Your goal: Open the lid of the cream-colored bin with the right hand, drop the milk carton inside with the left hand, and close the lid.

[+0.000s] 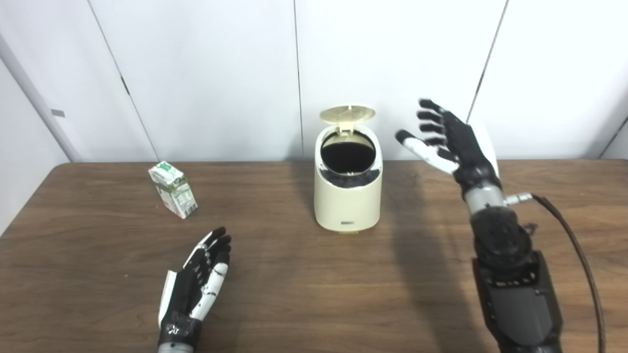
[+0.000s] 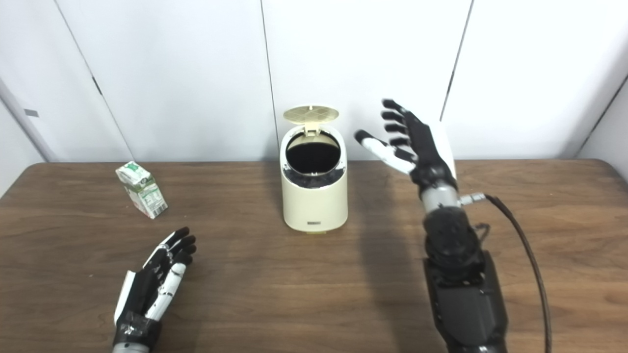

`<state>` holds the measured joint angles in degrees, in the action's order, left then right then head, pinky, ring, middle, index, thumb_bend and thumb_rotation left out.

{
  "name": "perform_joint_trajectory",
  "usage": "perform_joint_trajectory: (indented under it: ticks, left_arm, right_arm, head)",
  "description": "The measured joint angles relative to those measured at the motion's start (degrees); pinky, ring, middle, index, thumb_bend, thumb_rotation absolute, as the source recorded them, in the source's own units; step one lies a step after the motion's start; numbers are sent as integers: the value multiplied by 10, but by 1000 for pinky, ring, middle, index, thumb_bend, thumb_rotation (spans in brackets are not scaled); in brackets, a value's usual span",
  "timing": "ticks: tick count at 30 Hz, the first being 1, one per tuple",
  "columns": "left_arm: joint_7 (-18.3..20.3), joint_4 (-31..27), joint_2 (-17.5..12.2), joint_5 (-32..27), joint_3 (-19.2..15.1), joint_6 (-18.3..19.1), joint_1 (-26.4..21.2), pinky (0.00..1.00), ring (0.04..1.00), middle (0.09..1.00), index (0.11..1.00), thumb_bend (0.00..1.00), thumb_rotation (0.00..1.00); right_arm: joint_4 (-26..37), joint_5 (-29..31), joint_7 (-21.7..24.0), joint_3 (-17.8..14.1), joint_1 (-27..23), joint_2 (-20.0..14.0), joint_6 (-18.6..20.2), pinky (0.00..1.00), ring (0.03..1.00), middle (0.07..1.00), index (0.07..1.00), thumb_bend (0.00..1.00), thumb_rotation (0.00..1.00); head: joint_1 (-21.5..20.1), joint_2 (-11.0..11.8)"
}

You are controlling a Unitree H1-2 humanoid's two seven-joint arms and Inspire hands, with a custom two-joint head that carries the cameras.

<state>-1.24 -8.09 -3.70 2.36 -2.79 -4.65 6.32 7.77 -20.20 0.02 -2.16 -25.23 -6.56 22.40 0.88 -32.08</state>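
The cream-colored bin [image 1: 348, 206] stands at the table's middle back, its round lid [image 1: 347, 113] tipped up and its dark inside showing. A green and white milk carton [image 1: 173, 189] stands upright at the back left. My right hand [image 1: 449, 142] is raised to the right of the bin, level with the lid but apart from it, fingers spread and open. Low over the front left of the table is my left hand [image 1: 198, 282], open and holding nothing, a good way in front of the carton.
The brown wooden table [image 1: 304, 289] runs across the whole view. White wall panels stand close behind the bin. A black cable [image 1: 579, 250] loops from my right wrist down along the right forearm.
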Motion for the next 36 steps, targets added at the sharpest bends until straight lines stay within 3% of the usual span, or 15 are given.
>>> perform_joint_trajectory:
  ticks: [1,3,6,11,17,24,26,29,32,36]
  left_arm:
    - [0,0,0,-1,-1,0,0,850,843,849,895,390,630]
    - [3,0,-1,-5,-1,0,0,852,845,851,899,395,631]
    - [8,0,-1,-12,-5,0,0,847,841,847,890,400,592]
    - [13,0,0,-28,-8,1,0,842,846,855,900,407,608]
    - [13,0,0,-29,-10,3,0,832,840,850,899,420,591]
    - [13,0,2,-34,-16,11,0,846,841,847,888,443,565]
    - [13,0,2,-39,-17,12,0,842,837,842,883,441,524]
    - [8,-7,4,-29,-17,19,2,758,811,838,878,481,360]
    - [-8,-43,5,4,-22,52,7,748,792,829,873,568,231]
    - [-25,-85,3,37,-40,94,-2,763,784,814,865,669,239]
  right_arm:
    - [4,8,1,-2,10,-2,0,727,877,934,867,486,504]
    - [12,28,6,-8,33,-3,1,772,908,957,872,494,554]
    - [27,49,10,-12,67,-3,2,771,860,885,866,493,633]
    - [65,58,20,-4,122,-11,1,785,874,907,922,467,801]
    - [75,96,19,-22,178,-13,-12,854,927,948,963,484,902]
    - [73,151,11,-44,219,5,-62,869,962,980,976,516,983]
    - [73,167,10,-46,229,13,-73,873,962,981,977,521,987]
    - [73,180,10,-47,241,18,-83,901,964,979,982,534,977]
    - [72,195,10,-50,248,17,-97,911,969,983,997,553,991]
    - [61,198,15,-49,250,7,-114,916,971,987,1000,588,983]
  head:
    - [-2,0]
    - [-4,-2]
    - [-7,-3]
    - [-8,-7]
    - [-6,-8]
    - [0,-10]
    - [10,-10]
    - [20,-10]
    - [46,-7]
    - [85,-2]
